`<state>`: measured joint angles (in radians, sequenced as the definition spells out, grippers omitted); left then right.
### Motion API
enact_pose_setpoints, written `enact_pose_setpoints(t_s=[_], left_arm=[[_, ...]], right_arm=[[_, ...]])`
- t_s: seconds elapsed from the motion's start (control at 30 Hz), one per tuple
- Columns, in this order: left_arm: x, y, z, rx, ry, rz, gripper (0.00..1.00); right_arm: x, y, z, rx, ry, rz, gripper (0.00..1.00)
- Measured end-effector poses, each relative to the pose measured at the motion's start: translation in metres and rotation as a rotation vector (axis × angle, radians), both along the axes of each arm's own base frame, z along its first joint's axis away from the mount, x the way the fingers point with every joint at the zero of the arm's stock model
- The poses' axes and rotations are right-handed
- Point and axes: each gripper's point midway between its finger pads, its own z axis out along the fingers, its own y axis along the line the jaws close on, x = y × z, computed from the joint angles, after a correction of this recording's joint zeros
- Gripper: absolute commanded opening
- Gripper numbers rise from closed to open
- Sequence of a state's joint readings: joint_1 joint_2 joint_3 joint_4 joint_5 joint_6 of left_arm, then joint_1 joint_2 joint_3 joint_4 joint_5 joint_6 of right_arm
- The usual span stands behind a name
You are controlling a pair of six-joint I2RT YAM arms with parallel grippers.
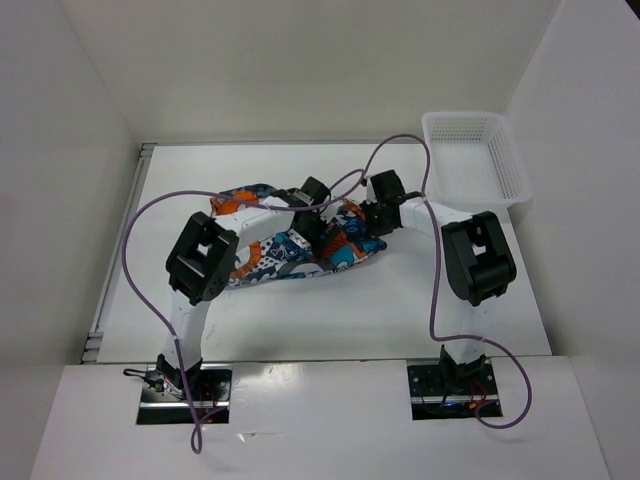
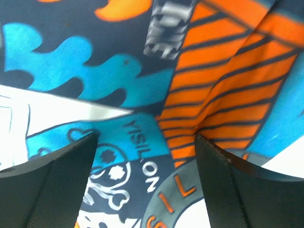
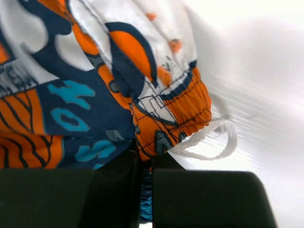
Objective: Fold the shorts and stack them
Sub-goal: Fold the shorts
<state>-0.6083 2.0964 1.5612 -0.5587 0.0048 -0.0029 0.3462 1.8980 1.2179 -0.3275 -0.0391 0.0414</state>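
Note:
The printed shorts [image 1: 300, 245] lie crumpled in the middle of the table, orange, teal, navy and white. My left gripper [image 1: 318, 222] hangs open close over the cloth; in the left wrist view its fingers [image 2: 52, 185] stand wide apart with the print [image 2: 142, 95] filling the frame between them. My right gripper [image 1: 362, 218] is at the shorts' right end. In the right wrist view its jaws are shut on the gathered orange waistband [image 3: 166, 123], with the white drawstring loop [image 3: 213, 140] hanging beside it.
A white plastic mesh basket [image 1: 475, 160] stands at the back right. White walls enclose the table on the left, back and right. Purple cables [image 1: 135, 240] loop over both arms. The arm bases sit at the near edge.

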Motion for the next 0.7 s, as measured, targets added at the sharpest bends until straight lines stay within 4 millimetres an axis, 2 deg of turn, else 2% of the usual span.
enact_pose_setpoints(t_s=[0.1,0.2,0.3,0.43,0.6,0.7], left_arm=[[0.006,0.002,0.009,-0.011,-0.001,0.011,0.92],[0.017,0.013,0.026,-0.035,-0.02,0.044,0.92],[0.031,0.034,0.049,-0.056,-0.064,0.097,0.92],[0.047,0.065,0.069,-0.07,-0.114,0.173,0.93],[0.053,0.092,0.058,-0.066,-0.095,0.231,0.93],[0.052,0.089,0.046,-0.077,-0.061,0.223,0.93]], right_arm=[[0.001,-0.016,0.006,-0.035,-0.004,0.027,0.0],[0.01,-0.047,0.02,-0.085,-0.034,0.021,0.0],[0.018,-0.079,0.042,-0.152,-0.084,0.007,0.0],[0.032,-0.099,0.079,-0.203,-0.167,0.008,0.0],[0.044,-0.111,0.115,-0.277,-0.25,0.02,0.0],[0.051,-0.119,0.132,-0.308,-0.279,0.017,0.0]])
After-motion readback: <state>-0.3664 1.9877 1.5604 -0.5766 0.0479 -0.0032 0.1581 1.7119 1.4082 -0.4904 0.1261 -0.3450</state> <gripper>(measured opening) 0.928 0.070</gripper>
